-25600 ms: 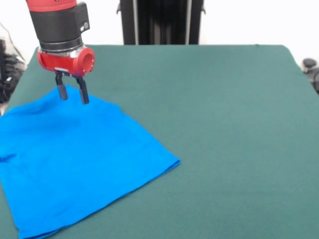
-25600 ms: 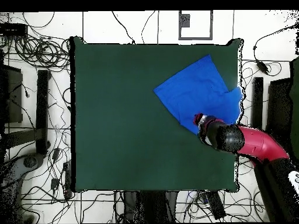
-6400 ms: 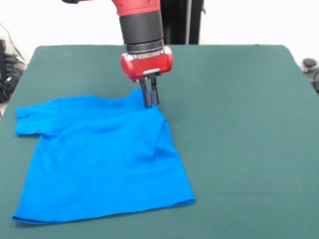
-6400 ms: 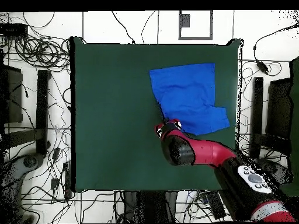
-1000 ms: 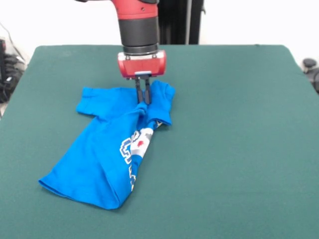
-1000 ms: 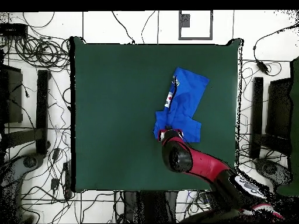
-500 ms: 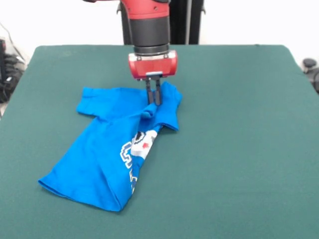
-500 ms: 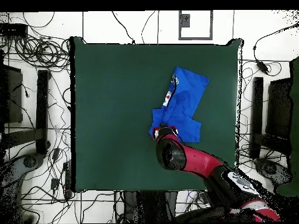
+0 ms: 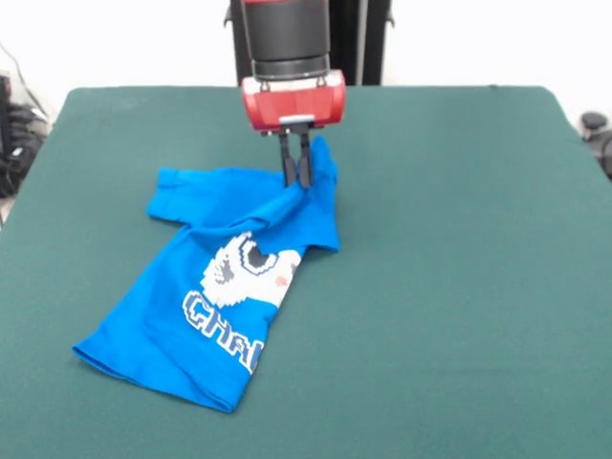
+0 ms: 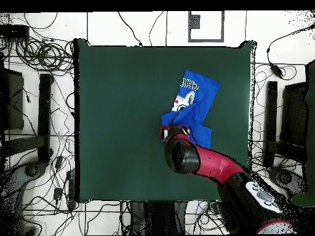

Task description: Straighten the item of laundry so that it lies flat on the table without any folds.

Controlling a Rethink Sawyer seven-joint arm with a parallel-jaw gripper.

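The bright blue T-shirt lies partly folded over on the dark green table, left of centre in the front view, with a white printed design facing up. One sleeve sticks out to the left. My gripper is shut on a fold of the shirt near its top edge and holds that part lifted a little. In the overhead view the shirt lies right of centre, and the red arm covers the gripper at the shirt's lower left corner.
The robot's dark pedestal stands behind the table's far edge. Cables and stands lie on the floor around the table. Bare green felt spreads to the right of the shirt in the front view.
My gripper has moved right and slightly away with the shirt's fold, unrolling more fabric. The white print now shows far more fully.
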